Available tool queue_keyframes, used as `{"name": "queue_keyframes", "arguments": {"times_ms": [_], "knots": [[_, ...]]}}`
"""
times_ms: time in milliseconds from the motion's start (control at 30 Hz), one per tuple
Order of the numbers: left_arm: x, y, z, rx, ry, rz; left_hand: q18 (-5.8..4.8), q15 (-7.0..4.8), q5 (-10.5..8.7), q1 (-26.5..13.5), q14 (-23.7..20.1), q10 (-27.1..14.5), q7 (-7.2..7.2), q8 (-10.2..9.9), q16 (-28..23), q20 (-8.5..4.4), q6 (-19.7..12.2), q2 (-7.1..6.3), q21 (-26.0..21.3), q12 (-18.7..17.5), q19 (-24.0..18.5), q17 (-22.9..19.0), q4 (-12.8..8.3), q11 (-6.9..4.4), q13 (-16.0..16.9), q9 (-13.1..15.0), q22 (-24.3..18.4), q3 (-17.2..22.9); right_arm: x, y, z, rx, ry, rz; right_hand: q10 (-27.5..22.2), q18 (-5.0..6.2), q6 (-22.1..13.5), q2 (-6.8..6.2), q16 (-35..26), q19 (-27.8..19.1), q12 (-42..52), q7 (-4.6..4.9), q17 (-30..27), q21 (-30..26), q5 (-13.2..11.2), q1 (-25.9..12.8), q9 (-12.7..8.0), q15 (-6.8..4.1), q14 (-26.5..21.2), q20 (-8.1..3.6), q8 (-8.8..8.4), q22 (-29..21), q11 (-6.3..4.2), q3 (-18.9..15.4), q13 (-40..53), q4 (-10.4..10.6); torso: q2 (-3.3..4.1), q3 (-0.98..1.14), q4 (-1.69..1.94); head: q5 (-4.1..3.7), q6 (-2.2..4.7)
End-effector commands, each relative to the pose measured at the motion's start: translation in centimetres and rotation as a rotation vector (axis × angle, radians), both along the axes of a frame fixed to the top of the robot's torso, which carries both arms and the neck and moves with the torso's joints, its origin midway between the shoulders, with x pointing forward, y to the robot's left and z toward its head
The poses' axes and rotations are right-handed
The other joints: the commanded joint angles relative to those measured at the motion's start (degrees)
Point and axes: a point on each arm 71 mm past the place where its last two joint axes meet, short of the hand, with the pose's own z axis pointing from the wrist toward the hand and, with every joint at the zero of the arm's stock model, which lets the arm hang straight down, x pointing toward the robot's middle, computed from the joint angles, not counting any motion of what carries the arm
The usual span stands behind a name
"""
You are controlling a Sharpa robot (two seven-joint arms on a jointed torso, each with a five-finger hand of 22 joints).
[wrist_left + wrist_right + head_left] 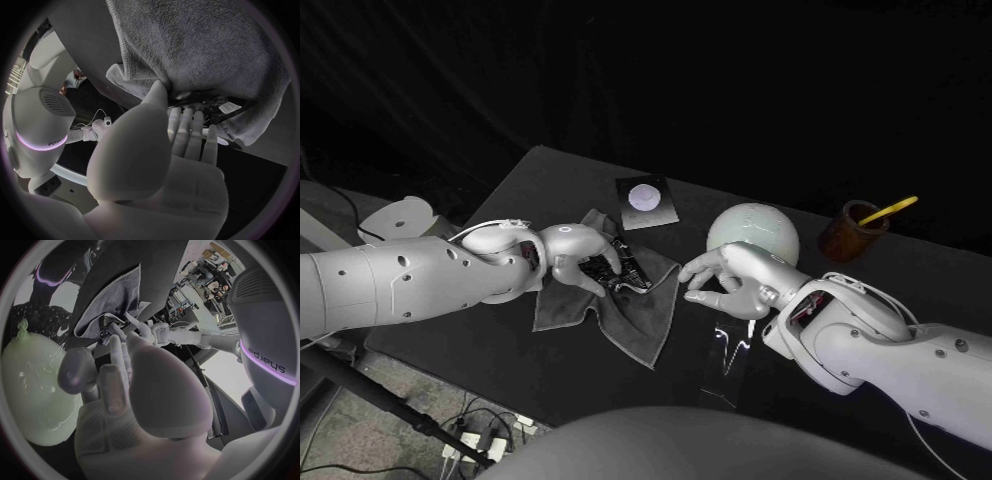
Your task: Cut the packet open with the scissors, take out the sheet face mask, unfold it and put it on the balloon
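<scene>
A black printed pouch lies on the grey cloth (625, 320) between both hands, at the fingertips of the left hand (577, 248). That hand is not gripping it. The right hand (721, 280) hovers just beside, fingers apart and empty. The packet (646, 200) lies flat on the worktop (560, 180) beyond the cloth, apart from both hands.

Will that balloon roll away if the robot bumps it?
Probably: the balloon looks round and smooth, sitting on the table, so a nudge likely rolls it. It's likely very light, and its shine hints slippery.
</scene>
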Motion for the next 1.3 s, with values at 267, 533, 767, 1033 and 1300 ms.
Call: {"name": "queue_keyframes", "arguments": {"times_ms": [267,533,767,1033,1300], "knots": [[-0.7,-0.1,-1.0,-0.119,0.237,0.049,0.38,1.46,-0.27,-0.94,1.26,1.77,0.6,0.2,-0.27,0.1,1.79,1.82,0.12,-0.08,0.3,0.81,-0.2,1.43,0.09,0.26,-0.1,-1.19,0.6,0.9,-0.4,-0.012,0.009,-0.002,0.65,-0.35,0.22,0.51,0.14,-0.24,-0.38,0.03,0.04,-0.39,-0.28,-1.15,-0.09,0.49,0.94,0.02,-0.11,7.99,-0.01,0.99,0.12,0.07,-0.07,0.03,-0.03,-0.34,0.01],[-0.7,0.1,-1.0,-0.142,0.277,0.071,0.68,1.87,-0.29,0.18,2.33,3.03,0.24,0.5,-0.04,0.11,3.16,3.72,0.24,-0.07,0.67,0.89,-0.4,1.65,0.08,0.4,-0.09,-0.23,1.0,1.6,-0.7,-0.036,0.003,-0.012,3.08,-0.29,0.94,0.87,0.08,-0.26,0.78,-0.57,0.24,-0.37,-0.39,-1.91,0.04,-0.1,1.0,-0.34,0.34,7.97,-0.79,2.32,0.84,-0.39,0.02,0.02,-0.05,-0.7,0.01],[-0.6,0.1,-1.1,-0.142,0.296,0.077,0.76,1.83,-0.28,0.65,2.62,3.34,0.25,0.48,-0.03,0.1,3.55,4.3,0.23,-0.16,0.72,0.89,-0.45,1.58,0.05,0.39,-0.1,0.19,1.1,2.7,-0.9,-0.066,-0.005,-0.013,6.59,-0.36,2.0,0.79,-0.06,-0.06,4.41,-1.61,0.41,0.04,-0.43,-2.99,0.21,-1.26,1.09,-1.34,0.9,8.06,-2.1,3.41,3.34,-1.25,0.04,0.04,-0.04,-1.07,0.01],[-0.5,0.2,-1.2,-0.139,0.299,0.086,0.87,1.28,-0.26,3.37,3.82,4.58,0.51,0.57,0.18,0.15,4.99,7.57,0.88,-0.19,2.32,0.96,-0.74,0.96,0.0,0.39,0.12,3.21,1.3,4.1,-1.2,-0.105,-0.013,-0.01,7.3,-0.54,4.19,1.6,-0.04,0.32,11.39,-2.96,1.29,0.8,-0.72,-3.59,0.84,-2.5,1.36,-2.59,2.33,8.27,-3.47,6.36,9.41,-3.5,0.04,0.0,-0.04,-1.27,0.01],[-0.3,0.1,-1.0,-0.141,0.25,0.097,0.13,-0.18,-0.19,6.27,7.2,8.22,0.39,1.87,1.32,0.21,7.89,9.56,4.52,0.15,10.83,1.45,-0.55,-0.3,0.01,1.03,1.4,8.86,1.0,5.0,-1.6,-0.117,-0.01,-0.011,3.14,-0.63,3.91,1.27,-0.25,0.47,19.28,-3.07,1.51,1.06,-0.68,-6.5,1.35,-2.65,1.49,-2.88,2.94,8.35,-3.71,10.03,17.67,-5.8,0.01,0.04,0.0,-1.28,0.01]]}}
